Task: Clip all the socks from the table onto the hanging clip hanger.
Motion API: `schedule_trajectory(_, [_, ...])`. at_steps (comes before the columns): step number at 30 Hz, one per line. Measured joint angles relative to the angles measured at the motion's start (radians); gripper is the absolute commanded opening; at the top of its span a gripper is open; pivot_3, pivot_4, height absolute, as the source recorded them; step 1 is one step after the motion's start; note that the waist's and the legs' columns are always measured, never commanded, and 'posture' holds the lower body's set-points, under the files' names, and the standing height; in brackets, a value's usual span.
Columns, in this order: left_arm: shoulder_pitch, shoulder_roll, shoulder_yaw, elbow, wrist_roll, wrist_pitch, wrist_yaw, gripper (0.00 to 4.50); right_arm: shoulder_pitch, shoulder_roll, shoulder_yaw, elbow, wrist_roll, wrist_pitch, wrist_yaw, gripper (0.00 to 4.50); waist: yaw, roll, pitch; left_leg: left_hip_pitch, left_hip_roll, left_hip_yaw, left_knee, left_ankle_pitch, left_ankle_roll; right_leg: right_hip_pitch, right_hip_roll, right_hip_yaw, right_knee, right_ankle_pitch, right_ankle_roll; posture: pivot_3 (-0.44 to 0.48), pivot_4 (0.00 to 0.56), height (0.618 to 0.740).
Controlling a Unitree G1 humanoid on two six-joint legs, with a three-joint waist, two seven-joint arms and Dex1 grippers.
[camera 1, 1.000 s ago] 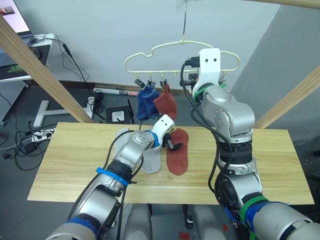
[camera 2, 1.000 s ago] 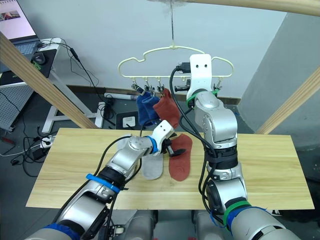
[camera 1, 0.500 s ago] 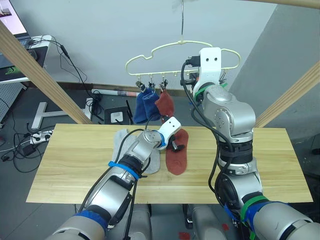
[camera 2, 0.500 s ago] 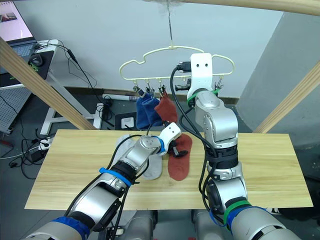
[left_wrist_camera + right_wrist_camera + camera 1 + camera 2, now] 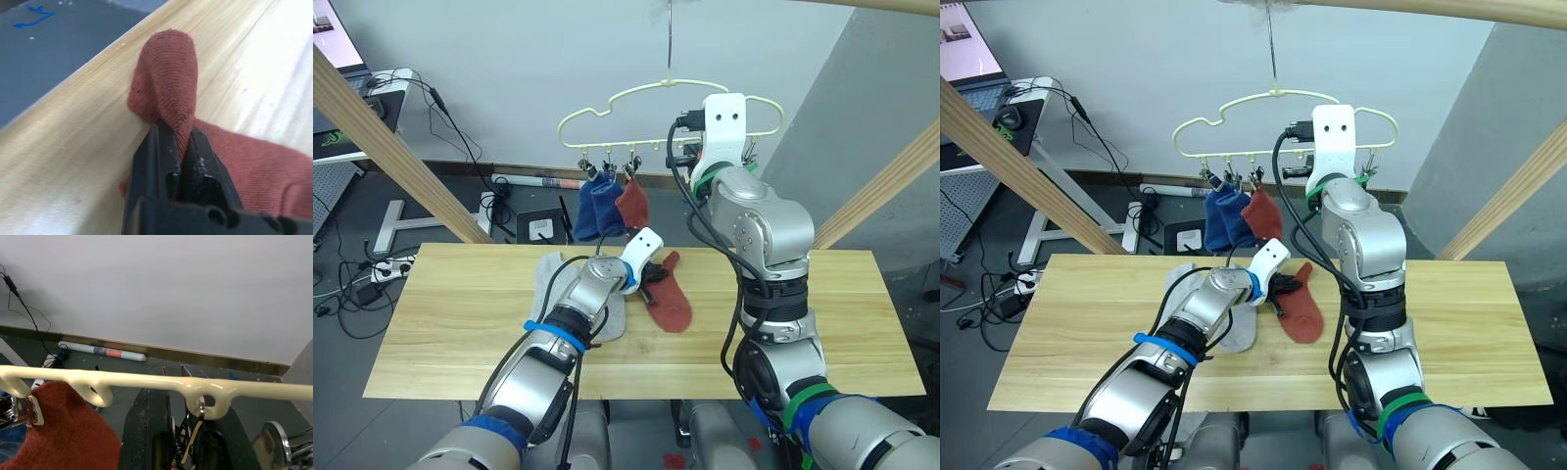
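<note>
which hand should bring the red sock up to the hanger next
Left. The left hand is already shut on the rust red sock on the table. The right hand is up at the clip hanger, placed to work a clip.

Head stereo overhead; wrist cameras apparently close-up.

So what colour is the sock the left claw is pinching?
Rust red sock, clearest in the left wrist view.

Left arm covers part of the grey socks on the table.
</note>
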Motion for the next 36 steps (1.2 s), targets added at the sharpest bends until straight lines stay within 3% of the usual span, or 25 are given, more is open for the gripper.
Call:
schedule_trajectory(5, [-0.055, -0.041, 0.127, -0.075, -0.125, 0.077, 0.007, 0.36, -0.014, 0.030, -0.045, -0.013, 0.027, 0.036, -0.004, 0.05, 0.000, 0.000, 0.000, 0.000, 0.000, 0.000, 0.000, 0.000, 0.000, 0.000, 0.000, 0.000, 0.000, 0.000, 0.000, 0.023, 0.280, 0.740])
schedule_trajectory(10, [-0.091, -0.064, 0.170, -0.099, -0.177, 0.117, 0.015, 0.36, -0.023, 0.031, -0.064, -0.021, 0.034, 0.056, -0.008, 0.05, 0.000, 0.000, 0.000, 0.000, 0.000, 0.000, 0.000, 0.000, 0.000, 0.000, 0.000, 0.000, 0.000, 0.000, 0.000, 0.017, 0.278, 0.740])
schedule_trajectory(36, [-0.170, -0.053, 0.214, -0.224, -0.266, 0.221, 0.031, 0.36, -0.024, 0.022, -0.060, -0.025, 0.033, 0.064, -0.007, 0.05, 0.000, 0.000, 0.000, 0.000, 0.000, 0.000, 0.000, 0.000, 0.000, 0.000, 0.000, 0.000, 0.000, 0.000, 0.000, 0.030, 0.273, 0.740])
